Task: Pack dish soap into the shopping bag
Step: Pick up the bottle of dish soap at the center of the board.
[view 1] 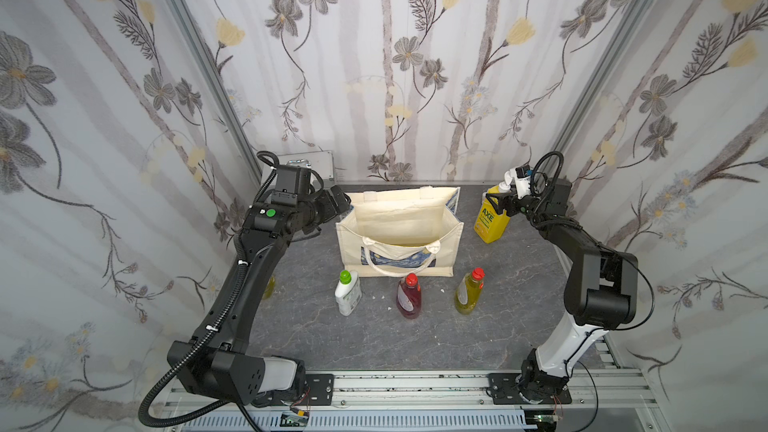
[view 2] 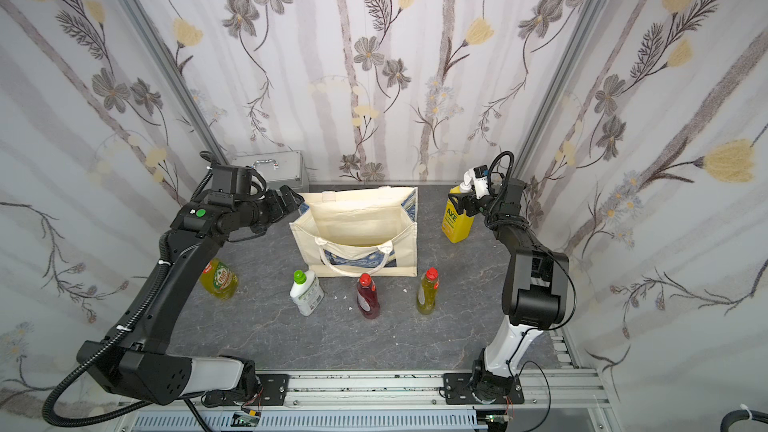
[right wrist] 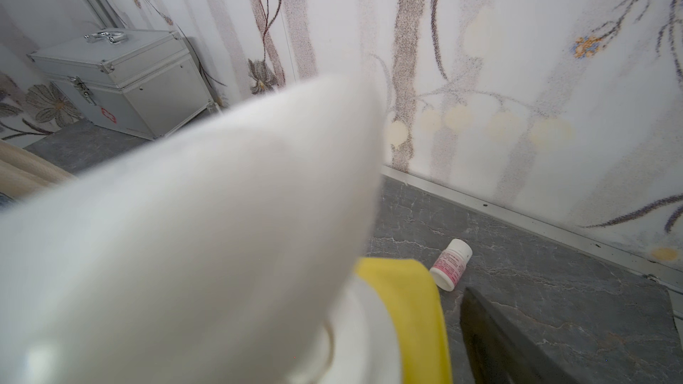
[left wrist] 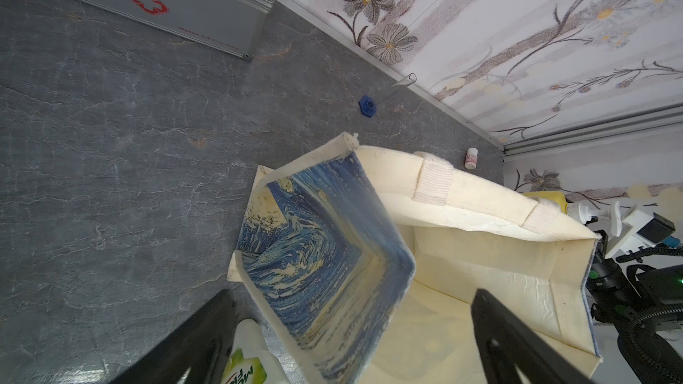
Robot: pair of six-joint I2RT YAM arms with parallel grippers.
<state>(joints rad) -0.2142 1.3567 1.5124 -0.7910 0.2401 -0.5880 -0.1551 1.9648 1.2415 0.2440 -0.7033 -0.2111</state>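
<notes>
The shopping bag [view 1: 444, 259] stands open at the table's middle back, blue swirl print outside. My left gripper [view 1: 338, 201] is open, its fingers above the bag's left side. In front of the bag stand a white green-capped bottle [view 1: 347, 292], a red bottle [view 1: 408, 297] and a yellow-green bottle [view 1: 468, 290]. Another yellow-green bottle [view 2: 218, 280] stands half hidden under my left arm. My right gripper [view 1: 500, 203] is open around the top of the big yellow pump bottle [view 1: 492, 222]. One finger [right wrist: 499, 345] stands clear of its yellow shoulder [right wrist: 406, 308]; the white pump hides the other.
A silver metal case [view 2: 270, 170] sits in the back left corner. A small white pill bottle [right wrist: 451, 269] lies by the back wall behind the yellow bottle. A blue cap-like piece [left wrist: 367, 104] lies behind the bag. Papered walls close in three sides.
</notes>
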